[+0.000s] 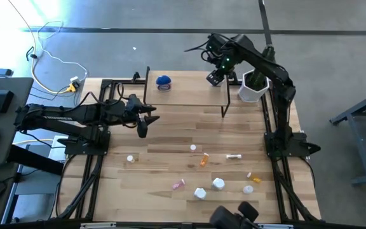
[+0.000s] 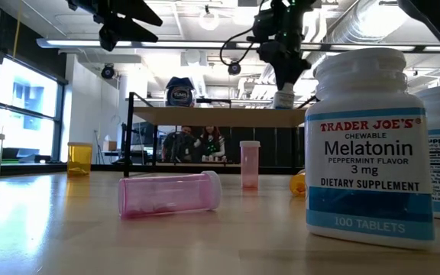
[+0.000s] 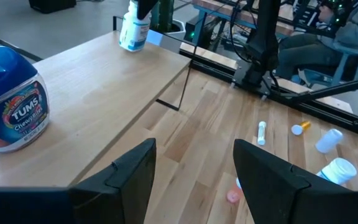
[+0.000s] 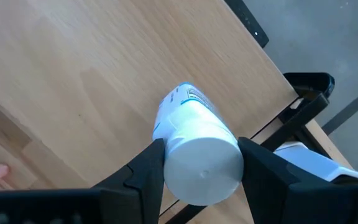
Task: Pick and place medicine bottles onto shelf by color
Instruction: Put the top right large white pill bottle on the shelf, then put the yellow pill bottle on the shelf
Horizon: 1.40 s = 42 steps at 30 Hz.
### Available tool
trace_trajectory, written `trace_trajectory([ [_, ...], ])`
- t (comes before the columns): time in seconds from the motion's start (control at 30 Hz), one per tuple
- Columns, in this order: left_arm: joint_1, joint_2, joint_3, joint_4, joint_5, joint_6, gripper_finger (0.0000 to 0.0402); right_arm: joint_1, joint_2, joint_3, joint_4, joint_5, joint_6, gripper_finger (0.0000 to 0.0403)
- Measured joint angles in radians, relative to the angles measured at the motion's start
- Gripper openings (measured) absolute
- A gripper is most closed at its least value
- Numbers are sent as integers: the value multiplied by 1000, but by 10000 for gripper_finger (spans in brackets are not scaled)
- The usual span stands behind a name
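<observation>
Here the right tool [image 4: 201,165] grips a white bottle [image 4: 194,146] upright on the shelf [image 4: 73,74]

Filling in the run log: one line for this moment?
right gripper: shut on white bottle, over shelf | left gripper: open, empty | Tums jar: on shelf

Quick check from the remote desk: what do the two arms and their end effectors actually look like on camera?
Both arms are black, jointed and slim, on black frames at the table's sides. The left end effector has two flat, dark, matte fingers. The right end effector looks the same; black cables loop off that wrist and a small green light glows there.
</observation>
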Motion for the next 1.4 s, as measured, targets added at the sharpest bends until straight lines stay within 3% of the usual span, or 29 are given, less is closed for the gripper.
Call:
trace_trajectory([
  [0.27, 0, 0, 0, 0, 0, 0, 204, 0, 6, 2, 2, 8, -1, 165],
  [0.7, -1, 0, 0, -12, 56, -54, 204, 0, 9, -1, 38, 29, -19, 254],
  [1.07, 0, 0, 0, -187, 48, -189, 235, 0, 2, -1, 47, 27, -25, 259],
  [1.4, -19, 0, 0, -345, 180, -331, 236, 0, -74, -1, 103, 25, -26, 259],
])
